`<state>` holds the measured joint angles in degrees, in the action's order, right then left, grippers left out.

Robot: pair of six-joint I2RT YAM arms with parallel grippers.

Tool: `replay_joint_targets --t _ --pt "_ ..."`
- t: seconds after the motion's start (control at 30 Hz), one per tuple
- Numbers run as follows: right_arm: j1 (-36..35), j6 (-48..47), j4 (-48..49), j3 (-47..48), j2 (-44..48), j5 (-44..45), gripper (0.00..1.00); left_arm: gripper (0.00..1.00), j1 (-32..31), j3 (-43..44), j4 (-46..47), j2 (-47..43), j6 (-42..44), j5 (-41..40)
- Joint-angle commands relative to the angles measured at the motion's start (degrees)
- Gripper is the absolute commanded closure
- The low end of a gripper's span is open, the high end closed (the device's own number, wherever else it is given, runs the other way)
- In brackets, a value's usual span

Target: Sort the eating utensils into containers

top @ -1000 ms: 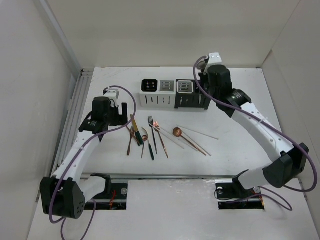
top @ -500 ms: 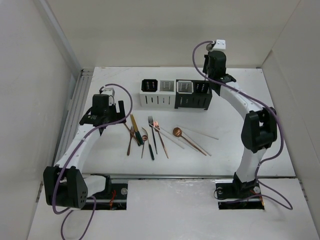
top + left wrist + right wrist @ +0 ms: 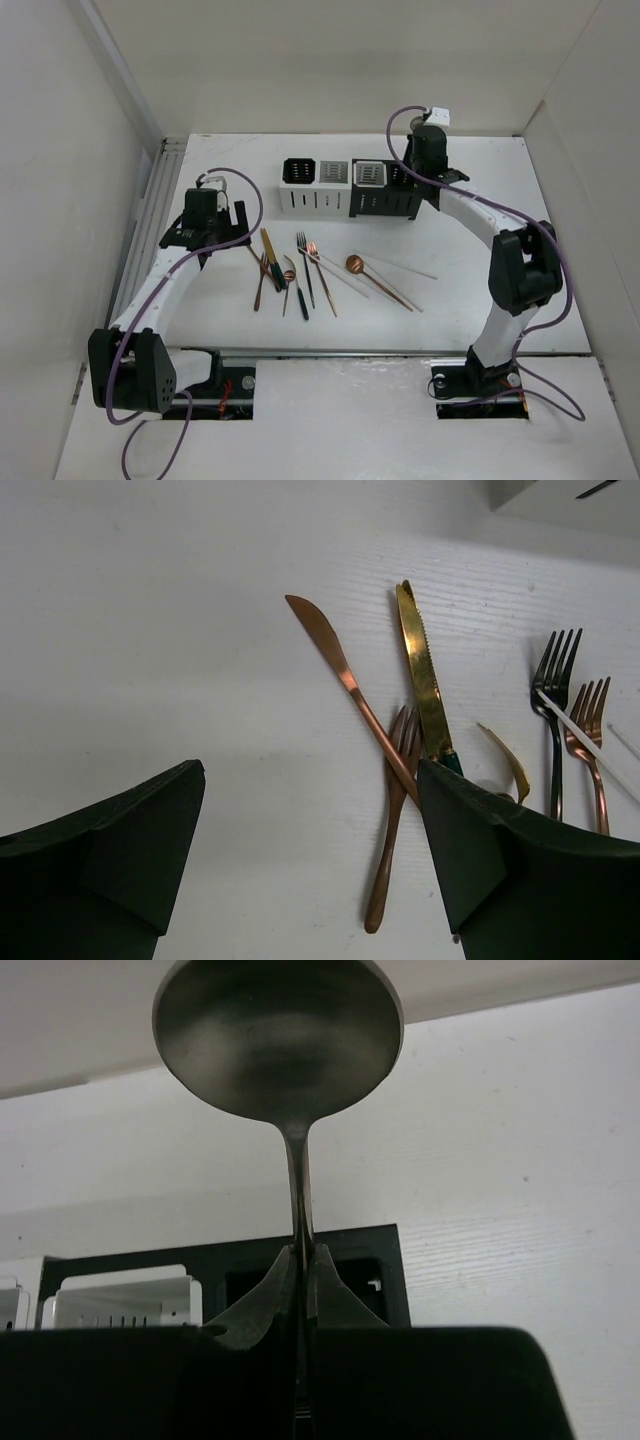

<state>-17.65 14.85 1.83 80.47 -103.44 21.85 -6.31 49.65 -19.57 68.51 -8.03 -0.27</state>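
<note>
My right gripper (image 3: 302,1260) (image 3: 420,165) is shut on the handle of a silver spoon (image 3: 280,1030), bowl upward. It hangs above the black end container (image 3: 350,1270) (image 3: 403,178) of the container row (image 3: 330,200). My left gripper (image 3: 310,772) (image 3: 232,226) stands open and holds nothing, low over the table, left of the loose utensils. Just right of it lie a copper knife (image 3: 335,670), a gold knife (image 3: 425,680) (image 3: 270,250) and a copper fork (image 3: 390,830) (image 3: 260,285), crossing one another. Further right lie a black fork (image 3: 555,680) (image 3: 305,265), another copper fork (image 3: 590,730), a copper spoon (image 3: 355,264) and white sticks (image 3: 400,266).
The container row stands at the back middle of the table; a white container (image 3: 120,1300) sits left of the black one. Purple cables (image 3: 245,190) loop from both wrists. White walls close in the table on the left, back and right.
The right arm's elbow has moved forward and left, and its gripper has come down over the right end of the container row. The left gripper shifted slightly left.
</note>
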Motion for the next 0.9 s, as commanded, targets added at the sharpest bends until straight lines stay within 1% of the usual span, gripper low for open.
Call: replay_joint_targets --t 0.0,0.03,0.07,0.1,0.17,0.2,0.27,0.3,0.33,0.37,0.43,0.47,0.5,0.53,0.57,0.6,0.63,0.67,0.7,0.77,0.83,0.87 --pt "-2.03 0.70 3.98 -1.36 3.86 -0.47 1.00 0.16 0.15 0.98 0.24 -0.92 -1.19 -0.61" --pt "-2.04 0.70 3.11 -2.50 3.86 -1.27 0.96 0.16 0.15 0.45 0.24 -0.92 -1.20 -0.61" --pt "-2.04 1.23 2.40 -2.51 3.86 -1.80 0.79 0.16 0.15 0.45 0.24 -0.92 -1.20 -0.61" --pt "-2.04 1.93 1.52 -3.03 4.55 -1.81 0.72 0.13 0.15 0.45 0.24 -0.92 -1.20 -0.61" --pt "-2.57 2.54 -1.10 -3.03 6.21 -1.20 0.61 0.12 0.15 0.45 0.24 -0.92 -1.72 -1.13" --pt "-3.17 2.55 -1.90 -3.56 7.19 -0.23 0.53 0.12 0.15 0.45 0.24 -1.44 -1.72 -1.13" --pt "-4.76 2.55 -3.48 -4.35 9.56 3.54 0.43 0.11 0.15 0.45 0.24 -1.45 -1.72 -1.13" --pt "-6.24 0.29 -3.49 -5.14 12.36 5.12 0.00 0.11 0.15 0.45 0.24 -1.45 -1.72 -1.13" --pt "-6.26 -1.30 -4.37 -5.14 13.78 5.14 0.00 0.11 0.15 0.45 0.76 -1.97 -1.72 -1.66" --pt "-8.00 -3.06 -6.38 -5.84 15.18 5.14 0.00 0.11 0.15 0.45 0.76 -1.98 -2.33 -1.66" --pt "-9.76 -7.53 -10.07 -5.85 19.14 2.60 0.00 0.11 0.15 -0.07 0.76 -2.59 -2.86 -1.66" --pt "-11.16 -9.04 -12.61 -5.85 20.19 -2.81 0.00 0.11 0.15 -0.08 0.76 -2.59 -2.87 -1.66" --pt "-11.79 -10.18 -18.38 -6.37 20.99 -6.34 0.00 0.11 0.15 -0.08 0.76 -2.59 -3.48 -2.18" --pt "-11.79 -12.19 -21.66 -6.37 21.52 -9.94 0.19 0.11 0.15 -0.60 0.76 -3.20 -4.00 -2.19" --pt "-12.84 -12.21 -25.26 -6.37 21.52 -14.24 0.38 0.11 0.15 -0.61 0.76 -3.21 -5.23 -2.97" --pt "-14.41 -12.22 -32.51 -6.37 20.83 -14.81 0.65 0.11 0.15 -1.30 0.76 -3.90 -5.85 -2.98" --pt "-15.30 -11.52 -35.81 -6.90 18.91 -14.81 0.84 0.11 0.15 -1.31 0.24 -3.91 -6.38 -3.50" --pt "-16.27 -10.73 -38.19 -7.51 17.76 -14.81 0.90 0.11 0.15 -1.31 0.24 -4.52 -6.38 -3.51" --pt "-17.23 -10.02 -39.86 -8.39 16.79 -17.34 0.85 0.11 0.15 -1.83 0.24 -4.53 -6.38 -3.51" --pt "-19.96 -9.41 -41.37 -11.37 13.72 -19.73 0.74 0.11 -0.37 -1.84 0.24 -4.53 -6.38 -3.51" --pt "-22.15 -8.52 -40.59 -13.48 11.78 -21.05 0.70 0.11 -1.77 -1.84 0.24 -5.14 -6.38 -2.98" --pt "-22.77 -8.52 -39.28 -13.49 9.85 -21.05 0.70 0.11 -1.78 -1.84 0.24 -5.14 -6.38 -2.98"
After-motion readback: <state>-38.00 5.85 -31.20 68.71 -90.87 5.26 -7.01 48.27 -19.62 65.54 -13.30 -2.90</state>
